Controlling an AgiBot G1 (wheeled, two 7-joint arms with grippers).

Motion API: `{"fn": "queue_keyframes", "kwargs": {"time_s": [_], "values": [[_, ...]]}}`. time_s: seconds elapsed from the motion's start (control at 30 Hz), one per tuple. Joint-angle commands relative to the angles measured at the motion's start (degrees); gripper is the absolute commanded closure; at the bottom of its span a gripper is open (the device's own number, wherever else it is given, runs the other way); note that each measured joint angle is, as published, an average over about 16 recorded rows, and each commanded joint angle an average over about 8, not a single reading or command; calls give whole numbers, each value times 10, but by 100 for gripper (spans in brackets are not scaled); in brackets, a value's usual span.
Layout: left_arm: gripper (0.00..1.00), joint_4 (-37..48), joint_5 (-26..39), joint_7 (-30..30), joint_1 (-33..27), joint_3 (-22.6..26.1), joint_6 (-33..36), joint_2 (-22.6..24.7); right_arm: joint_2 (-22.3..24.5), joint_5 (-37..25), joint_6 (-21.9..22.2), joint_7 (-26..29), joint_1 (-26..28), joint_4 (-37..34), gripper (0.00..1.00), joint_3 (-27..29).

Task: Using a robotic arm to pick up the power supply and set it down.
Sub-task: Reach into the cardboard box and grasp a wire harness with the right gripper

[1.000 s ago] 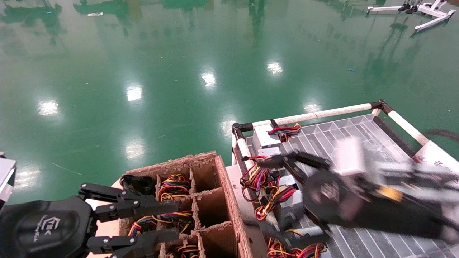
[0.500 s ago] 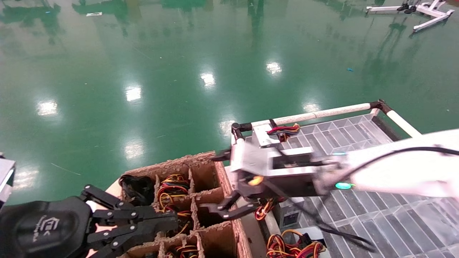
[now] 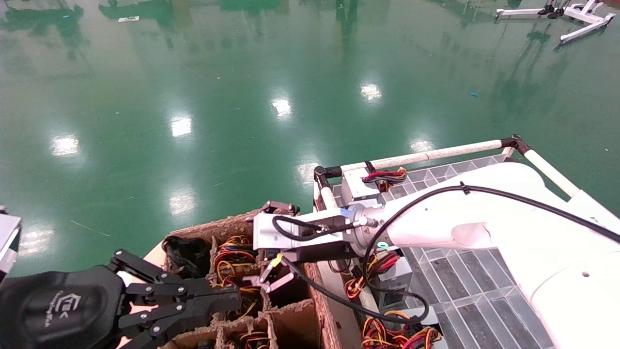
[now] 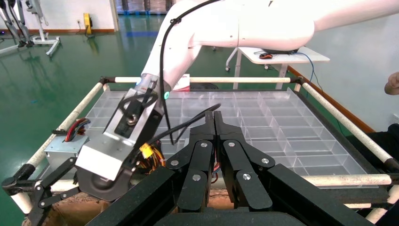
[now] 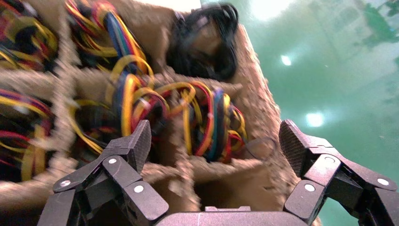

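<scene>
My right gripper (image 3: 261, 245) on the white robotic arm (image 3: 450, 228) hovers open over the cells of a brown carton (image 3: 310, 271). In the right wrist view its fingertips (image 5: 136, 141) stand wide apart, with nothing held, above an empty cell. Just beyond is a looped red, yellow and blue wire bundle (image 5: 207, 122). A power supply's red and yellow bundle (image 3: 235, 252) sticks up from a carton cell; its metal body is hidden. My left gripper (image 3: 236, 299) is shut and empty at the carton's near left, also seen in its wrist view (image 4: 214, 117).
A clear gridded tray (image 3: 465, 281) in a white tube frame (image 3: 426, 155) lies to the right. It holds a silver power supply box (image 3: 356, 186) with red and black wires and several others along its left side (image 3: 395, 276). Glossy green floor (image 3: 193, 97) lies beyond.
The right arm has swung left from over the tray to over the carton, gripper open and empty. The left gripper's fingers have closed together.
</scene>
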Motion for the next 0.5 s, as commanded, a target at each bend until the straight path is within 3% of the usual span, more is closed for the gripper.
{"fn": "queue_keyframes", "kwargs": {"time_s": [0.03, 0.5], "values": [[0, 0, 0, 0, 0, 0, 0, 0, -11, -5, 16, -23, 6, -12, 100, -10], [0, 0, 0, 0, 0, 0, 0, 0, -12, 72, 96, -7, 7, 25, 100, -130]]}}
